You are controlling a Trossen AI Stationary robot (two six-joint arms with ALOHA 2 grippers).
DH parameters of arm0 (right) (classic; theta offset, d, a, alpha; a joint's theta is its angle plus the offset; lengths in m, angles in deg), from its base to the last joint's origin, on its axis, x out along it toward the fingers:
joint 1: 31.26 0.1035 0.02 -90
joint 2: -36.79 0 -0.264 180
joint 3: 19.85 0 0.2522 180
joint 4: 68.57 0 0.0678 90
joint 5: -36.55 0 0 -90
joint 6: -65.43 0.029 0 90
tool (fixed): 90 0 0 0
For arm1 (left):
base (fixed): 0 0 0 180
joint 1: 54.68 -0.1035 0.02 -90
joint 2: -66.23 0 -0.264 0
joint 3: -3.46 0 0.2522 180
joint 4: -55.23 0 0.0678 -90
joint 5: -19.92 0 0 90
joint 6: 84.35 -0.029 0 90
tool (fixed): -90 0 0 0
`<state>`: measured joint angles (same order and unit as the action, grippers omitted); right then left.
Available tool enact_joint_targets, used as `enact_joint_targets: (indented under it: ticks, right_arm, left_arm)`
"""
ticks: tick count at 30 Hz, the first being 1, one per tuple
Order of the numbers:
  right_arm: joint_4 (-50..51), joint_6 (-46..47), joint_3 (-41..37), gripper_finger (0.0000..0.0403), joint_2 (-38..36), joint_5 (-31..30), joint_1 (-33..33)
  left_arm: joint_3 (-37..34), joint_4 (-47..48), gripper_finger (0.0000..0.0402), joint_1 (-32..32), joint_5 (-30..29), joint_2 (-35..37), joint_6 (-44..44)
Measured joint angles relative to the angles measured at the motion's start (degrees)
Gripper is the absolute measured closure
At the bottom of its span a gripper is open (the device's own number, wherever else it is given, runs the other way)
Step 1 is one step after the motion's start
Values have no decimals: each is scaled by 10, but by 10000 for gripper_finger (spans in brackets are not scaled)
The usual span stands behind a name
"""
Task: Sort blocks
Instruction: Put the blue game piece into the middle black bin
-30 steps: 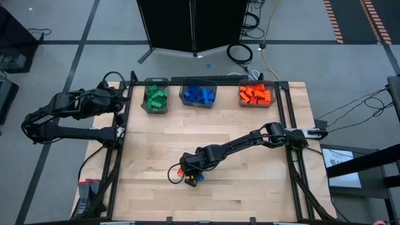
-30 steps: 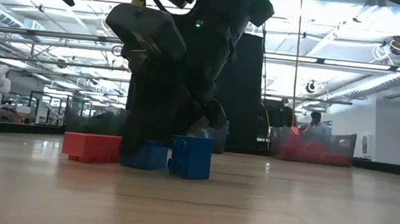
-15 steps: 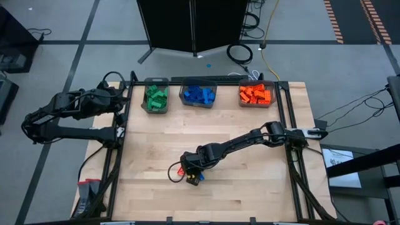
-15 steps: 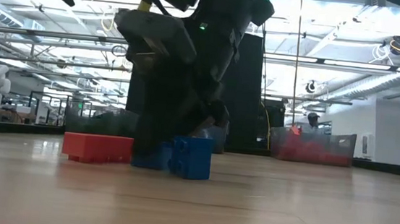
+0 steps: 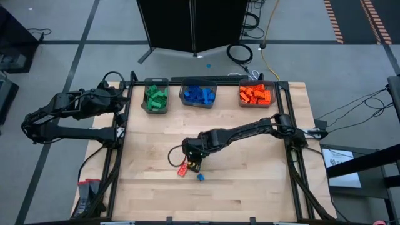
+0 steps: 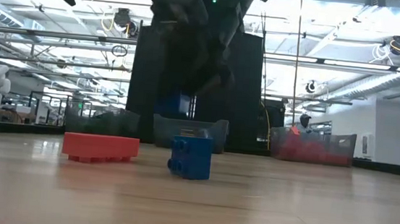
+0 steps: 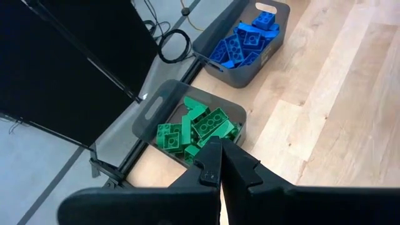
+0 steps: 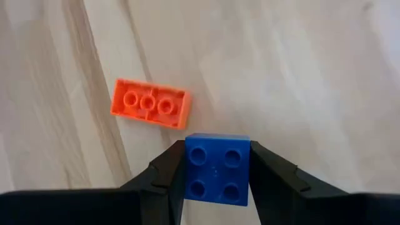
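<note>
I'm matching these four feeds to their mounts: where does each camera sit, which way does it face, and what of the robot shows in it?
High view: above the table, looking straight down; both arms show, the right gripper near an orange-red block.
Low view: at table-top height, looking level across; the right arm hangs in from above.
Left wrist view: on the parked left arm, past its shut left gripper toward the green bin.
Right wrist view: looking down past its fingers, shut on a blue block.
Shared: high, low and right wrist views show the orange-red block.

Our right hand (image 5: 194,164) hangs above mid-counter, fingers (image 8: 164,177) clamped on a load; our left hand (image 7: 220,164) waits closed off the left edge.
</note>
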<state>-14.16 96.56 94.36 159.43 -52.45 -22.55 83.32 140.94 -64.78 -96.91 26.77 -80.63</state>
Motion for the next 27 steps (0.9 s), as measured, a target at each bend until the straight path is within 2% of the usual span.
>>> enact_joint_targets:
  ticks: [12,27]
  right_arm:
    - [22,-43,1,273,-37,-10,-43]
    - [31,-129,1,273,-38,-10,-125]
  left_arm:
    - [0,-10,401,0,-1,0,0]
    - [0,-10,402,0,-4,0,5]
